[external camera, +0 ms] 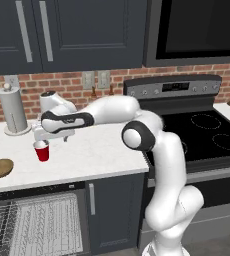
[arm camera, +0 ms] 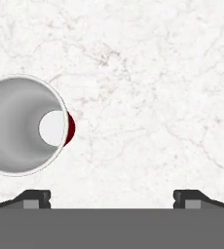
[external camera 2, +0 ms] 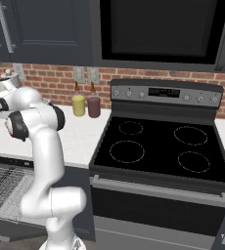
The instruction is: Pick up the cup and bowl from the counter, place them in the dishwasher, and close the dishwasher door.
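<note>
Cup [external camera: 42,150]: red, upright on counter [external camera: 92,155], right of bowl [external camera: 0,167]; white inside seen from above in hand view [arm camera: 21,125].
Bowl: near left counter edge, apart from cup.
End effector [external camera: 49,137]: fingers spread wide, released, holding nothing, just above and beside cup.
Dishwasher [external camera: 37,220]: below counter, white racks exposed.
Paper towel roll [external camera: 13,110]: far left, by brick wall.
</note>
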Controlling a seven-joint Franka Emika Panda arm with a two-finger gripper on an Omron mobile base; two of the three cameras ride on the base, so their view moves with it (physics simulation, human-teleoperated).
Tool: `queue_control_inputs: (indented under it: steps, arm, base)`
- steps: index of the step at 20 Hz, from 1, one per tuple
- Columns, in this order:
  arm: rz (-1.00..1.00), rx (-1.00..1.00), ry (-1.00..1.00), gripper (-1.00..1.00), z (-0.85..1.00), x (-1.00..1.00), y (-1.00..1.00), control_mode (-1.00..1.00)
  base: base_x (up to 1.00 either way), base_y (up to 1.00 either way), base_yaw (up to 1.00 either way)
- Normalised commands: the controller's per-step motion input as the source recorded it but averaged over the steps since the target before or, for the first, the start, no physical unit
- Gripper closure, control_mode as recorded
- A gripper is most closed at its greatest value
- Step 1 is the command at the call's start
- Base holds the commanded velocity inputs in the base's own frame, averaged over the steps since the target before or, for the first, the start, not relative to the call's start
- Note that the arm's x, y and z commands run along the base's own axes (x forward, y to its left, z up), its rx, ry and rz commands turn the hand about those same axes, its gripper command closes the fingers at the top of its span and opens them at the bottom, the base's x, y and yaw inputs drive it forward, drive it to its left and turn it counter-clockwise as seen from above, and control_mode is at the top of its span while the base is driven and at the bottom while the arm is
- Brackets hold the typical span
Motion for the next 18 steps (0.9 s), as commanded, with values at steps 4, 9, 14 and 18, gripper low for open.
queue_control_inputs:
  steps: [4,9,14,18]
  arm:
    - [0.00,0.00,0.00,-1.00,-0.06,0.36,0.26,-1.00]
    - [0.00,0.00,0.00,-1.00,-0.07,0.15,0.37,-1.00]
    - [0.00,0.00,0.00,-1.00,-0.09,0.12,0.14,-1.00]
    - [0.00,0.00,0.00,-1.00,-0.16,0.25,0.00,-1.00]
  base:
    - [0.00,0.00,0.00]
    - [0.00,0.00,0.00]
    - [0.00,0.00,0.00]
    - [0.00,0.00,0.00]
